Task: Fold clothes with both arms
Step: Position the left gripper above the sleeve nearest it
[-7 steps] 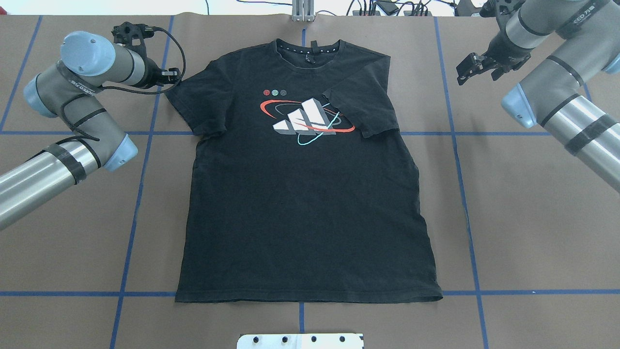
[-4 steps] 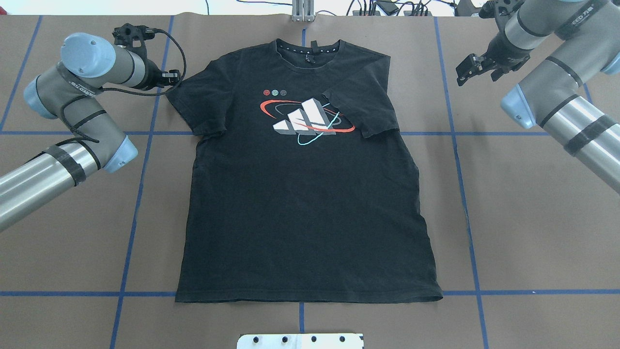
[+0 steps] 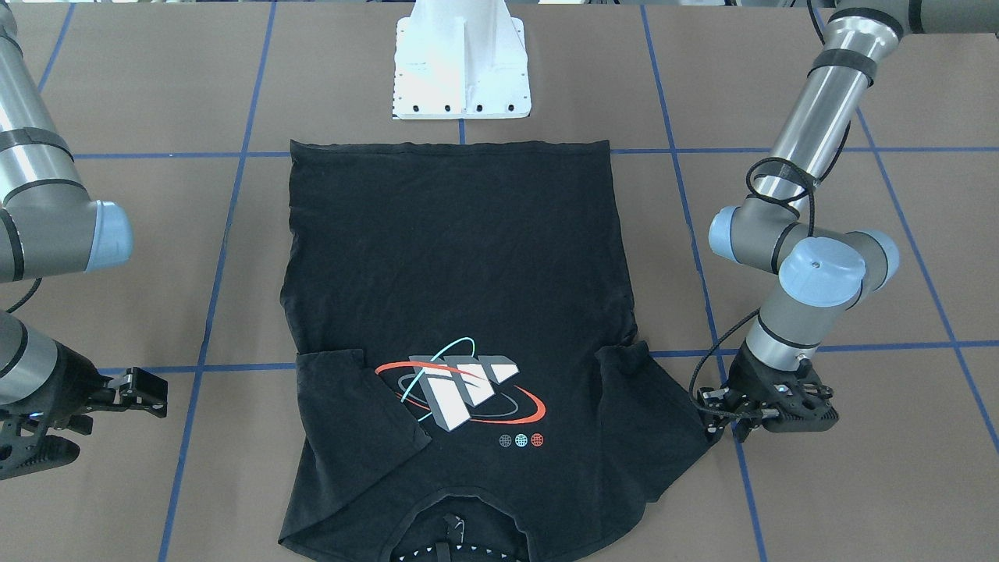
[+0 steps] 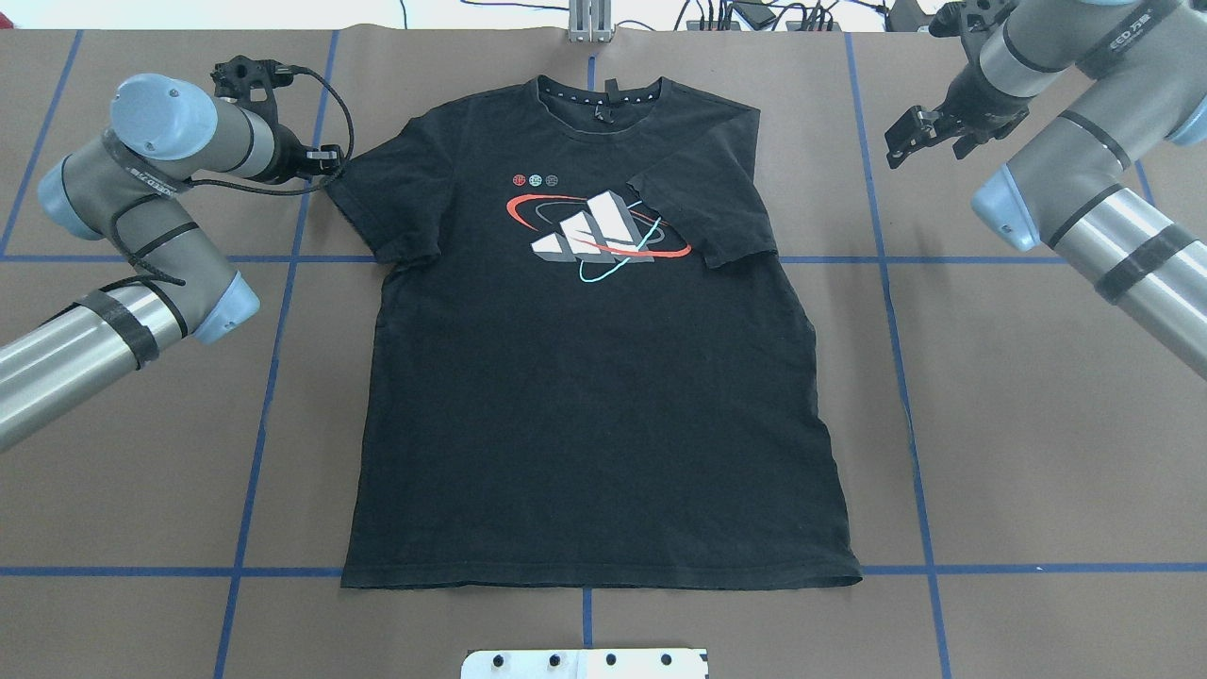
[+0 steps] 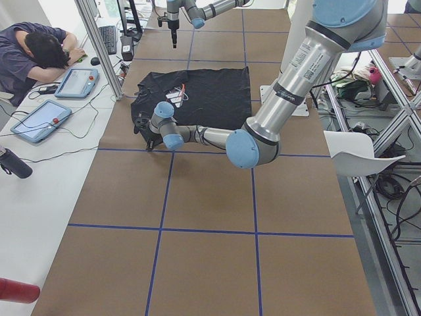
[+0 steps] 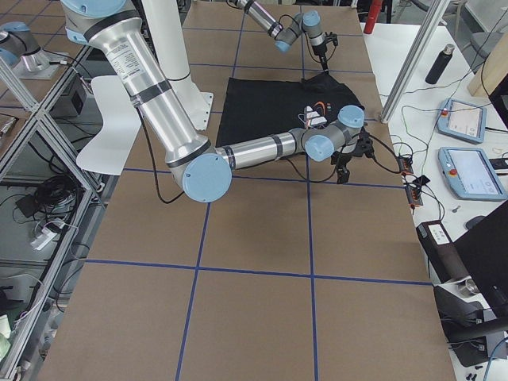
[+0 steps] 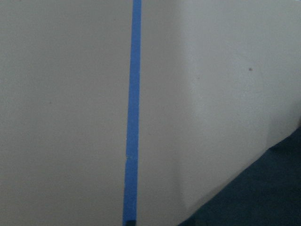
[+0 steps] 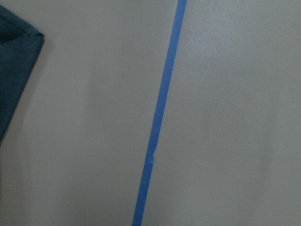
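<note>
The black T-shirt [image 4: 585, 405] lies flat with its logo [image 4: 599, 231] up and its collar at the far edge. Its sleeve on the overhead view's right is folded in over the logo's edge. The other sleeve lies spread out. My left gripper [image 4: 325, 162] is low at that sleeve's tip, also in the front view [image 3: 714, 414]; I cannot tell whether it holds the cloth. The left wrist view shows only a corner of the shirt [image 7: 263, 197]. My right gripper [image 4: 901, 140] hangs open and empty over bare table, right of the shirt [image 8: 14, 56].
Brown paper with blue tape lines [image 4: 273, 358] covers the table. The white pedestal base [image 3: 462, 70] stands at the near edge by the shirt's hem. A person and tablets [image 5: 72, 82] are at a side desk beyond the far edge.
My left arm has shifted slightly left and nearer, with its gripper still at the sleeve tip. My right gripper has stayed where it was. The shirt has not moved.
</note>
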You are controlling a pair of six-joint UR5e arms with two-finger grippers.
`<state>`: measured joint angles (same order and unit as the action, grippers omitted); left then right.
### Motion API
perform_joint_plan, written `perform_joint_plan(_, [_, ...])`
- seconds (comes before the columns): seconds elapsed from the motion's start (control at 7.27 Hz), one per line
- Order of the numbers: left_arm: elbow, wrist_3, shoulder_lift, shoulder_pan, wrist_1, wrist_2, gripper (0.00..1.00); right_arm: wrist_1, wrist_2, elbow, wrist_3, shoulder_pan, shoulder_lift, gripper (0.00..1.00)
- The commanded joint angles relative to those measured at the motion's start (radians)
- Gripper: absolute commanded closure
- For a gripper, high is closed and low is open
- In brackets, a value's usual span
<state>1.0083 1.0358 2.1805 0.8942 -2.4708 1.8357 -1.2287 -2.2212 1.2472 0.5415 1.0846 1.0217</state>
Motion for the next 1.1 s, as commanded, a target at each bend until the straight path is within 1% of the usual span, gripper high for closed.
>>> perform_joint_plan(0.0, [0.004,0.001,-0.001,-0.001,0.003,0.002,0.54,0.0,0.0,0.0,0.0,0.0,0.0,0.0])
perform_joint_plan(0.14, [0.004,0.001,-0.002,-0.001,0.004,0.038,0.58,0.0,0.0,0.0,0.0,0.0,0.0,0.0])
perform_joint_plan(0.55, [0.004,0.001,-0.002,-0.001,0.006,0.05,0.6,0.0,0.002,-0.003,0.0,-0.002,0.0,0.0])
perform_joint_plan(0.69, [0.004,0.001,-0.002,-0.001,0.006,0.05,0.75,0.0,0.002,-0.003,0.002,-0.003,0.0,0.0])
perform_joint_plan(0.83, [0.004,0.001,-0.002,-0.001,0.006,0.05,1.0,0.0,0.002,-0.003,0.002,-0.003,0.0,0.0])
perform_joint_plan(0.96, [0.006,0.0,-0.002,-0.001,0.006,0.051,1.0,0.0,0.002,-0.003,0.002,-0.003,0.0,0.0])
